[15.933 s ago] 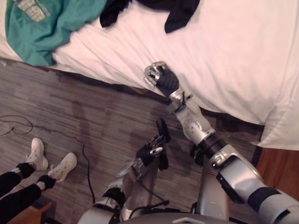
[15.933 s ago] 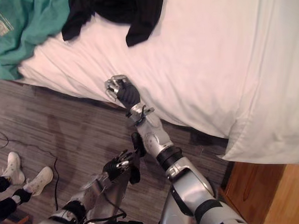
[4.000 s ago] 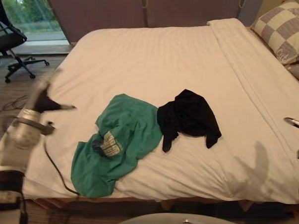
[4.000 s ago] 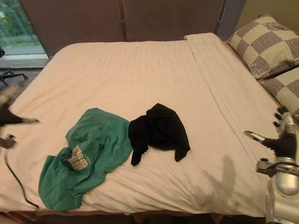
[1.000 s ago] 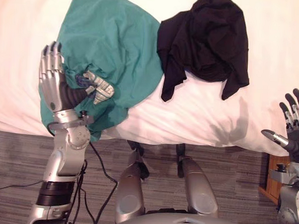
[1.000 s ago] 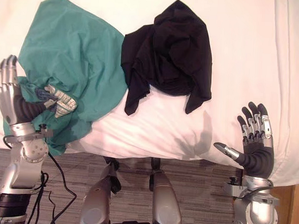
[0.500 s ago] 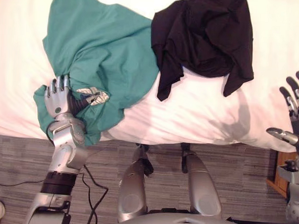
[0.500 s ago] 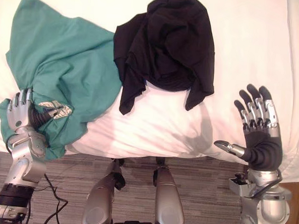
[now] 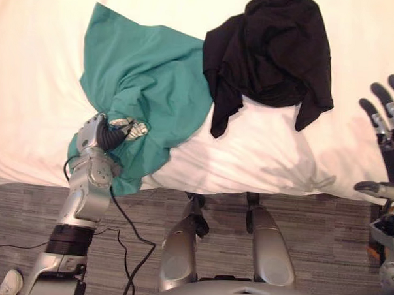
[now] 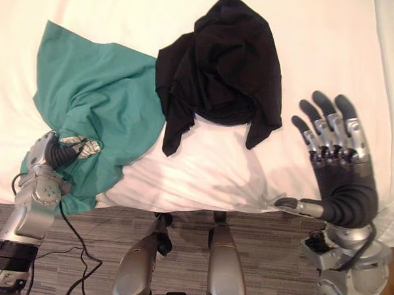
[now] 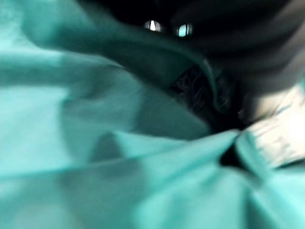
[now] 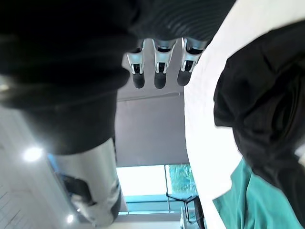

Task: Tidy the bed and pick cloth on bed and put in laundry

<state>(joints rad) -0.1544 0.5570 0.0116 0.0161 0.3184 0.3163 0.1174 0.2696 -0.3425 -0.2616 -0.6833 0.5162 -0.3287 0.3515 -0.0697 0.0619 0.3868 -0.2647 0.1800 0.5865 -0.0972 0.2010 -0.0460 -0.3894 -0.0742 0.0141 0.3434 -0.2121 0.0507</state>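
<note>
Two garments are lying on the white bed (image 9: 262,157): one green shirt (image 9: 148,67) and one black top (image 9: 273,46), their edges touching, the black one lying toward the robot's right. The green shirt's near end is hanging over the bed's edge toward the grey floor (image 9: 24,205). The left hand (image 9: 93,131) is sinking into that bunched end beside a pale printed patch (image 9: 131,127); its fingers are closing around the cloth, gathering it in. The right hand (image 10: 342,186) is hovering spread wide with nothing in it, above the bed's near edge, apart from the black top. One white shoe (image 9: 8,283) is peeking in, cut off at the corner.
</note>
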